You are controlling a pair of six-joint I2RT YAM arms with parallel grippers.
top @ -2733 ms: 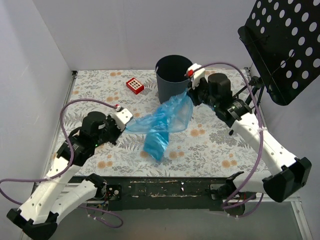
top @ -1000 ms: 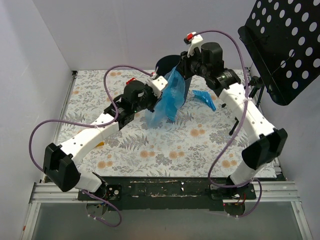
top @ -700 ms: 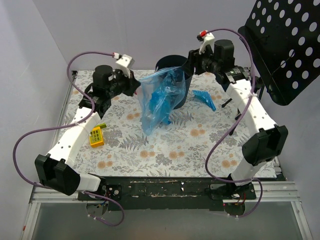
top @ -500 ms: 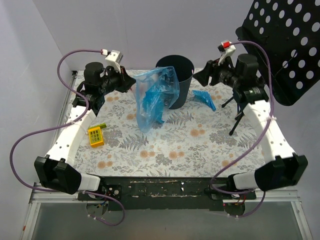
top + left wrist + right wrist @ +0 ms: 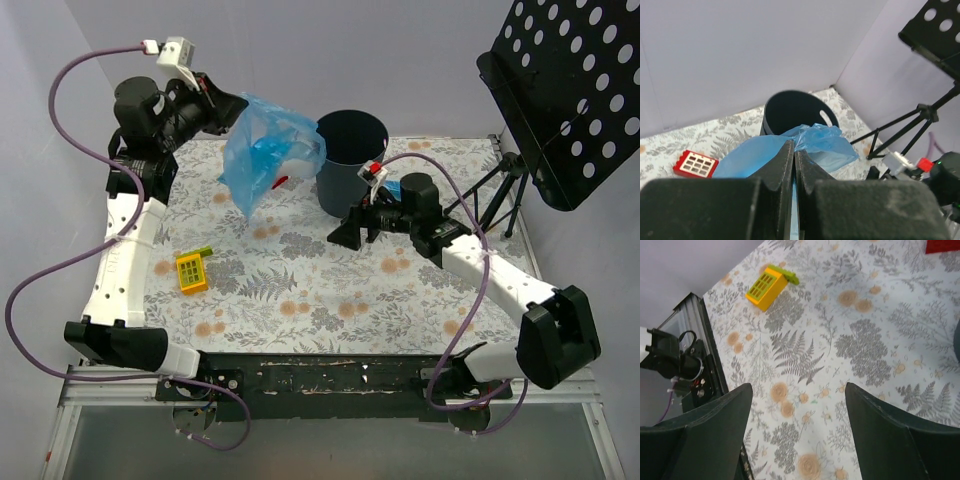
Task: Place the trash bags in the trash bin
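Floral-cloth table (image 5: 300, 290), pale walls. Black music stand (image 5: 570, 90) far right. Trash bin (image 5: 350, 165) upright, back centre. Trash bag (image 5: 262, 155) hangs just left of bin rim, pinched in clenched left gripper (image 5: 232, 103). Right gripper (image 5: 338, 232) spread wide, empty, low before bin. Advice: carry bag over mouth, tail clearing rim, lower, release.

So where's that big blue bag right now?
In the top view the blue bag hangs in the air from the left gripper, at the back left of the table, just left of the dark bin.
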